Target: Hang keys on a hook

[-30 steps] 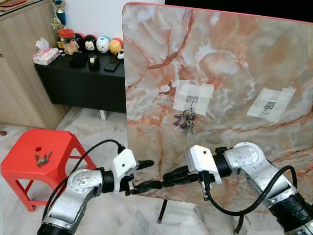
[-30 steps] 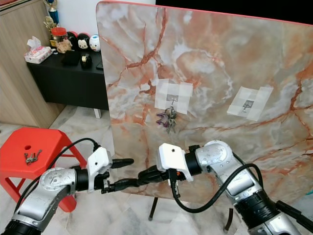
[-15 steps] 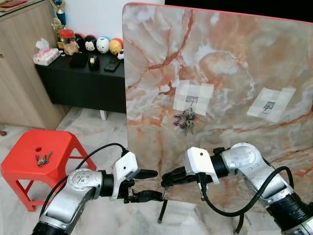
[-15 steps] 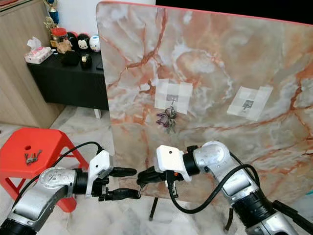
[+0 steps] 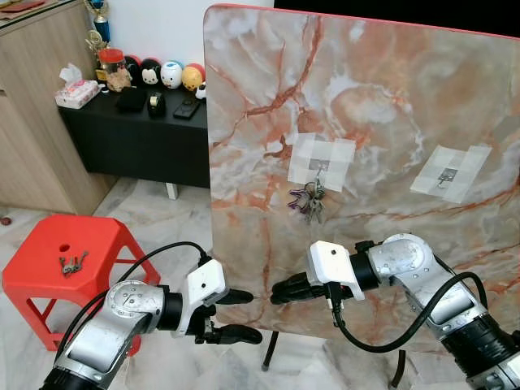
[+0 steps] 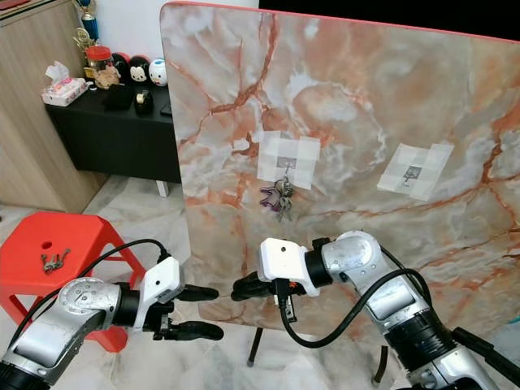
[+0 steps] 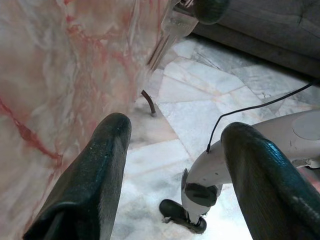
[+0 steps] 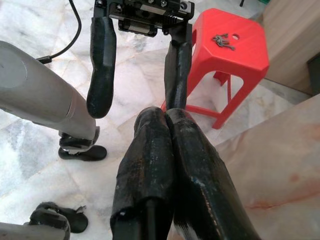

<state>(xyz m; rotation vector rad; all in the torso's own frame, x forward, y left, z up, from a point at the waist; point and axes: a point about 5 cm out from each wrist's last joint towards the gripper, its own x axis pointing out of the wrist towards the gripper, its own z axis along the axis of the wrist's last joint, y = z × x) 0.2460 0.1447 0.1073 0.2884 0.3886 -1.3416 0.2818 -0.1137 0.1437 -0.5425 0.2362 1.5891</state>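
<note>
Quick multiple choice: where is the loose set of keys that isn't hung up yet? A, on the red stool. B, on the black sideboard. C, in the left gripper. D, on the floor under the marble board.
A: the loose keys lie on the seat of the red stool, while the other bunch of keys already hangs on a hook on the marble board, and the left gripper is open and empty.

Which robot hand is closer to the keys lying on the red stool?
Left. The left gripper hangs open just past the red stool where the keys lie. The right gripper, shut, sits farther off, below the marble board.
</note>
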